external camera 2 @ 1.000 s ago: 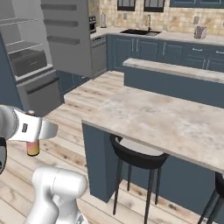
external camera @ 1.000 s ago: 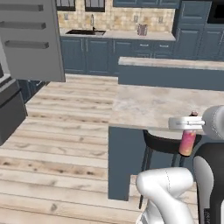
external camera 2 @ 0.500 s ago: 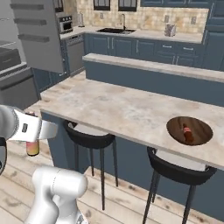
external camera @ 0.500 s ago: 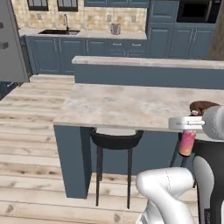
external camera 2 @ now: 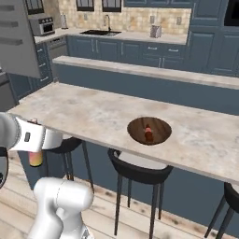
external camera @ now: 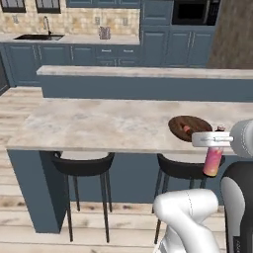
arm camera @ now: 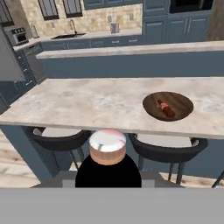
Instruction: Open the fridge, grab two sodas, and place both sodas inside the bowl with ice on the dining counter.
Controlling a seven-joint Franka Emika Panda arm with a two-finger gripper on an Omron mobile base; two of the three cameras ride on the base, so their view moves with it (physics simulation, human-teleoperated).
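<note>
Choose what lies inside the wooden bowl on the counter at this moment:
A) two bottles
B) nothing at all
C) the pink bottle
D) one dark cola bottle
D: one dark cola bottle with a red label lies in the bowl, while the gripper holds the pink bottle below the counter edge.

base views flank dining counter [external camera: 99, 123], hand view faces it

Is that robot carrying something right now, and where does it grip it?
Yes: its pincer is shut on the pink-orange soda bottle, gripping near the top, the body hanging below.
</note>
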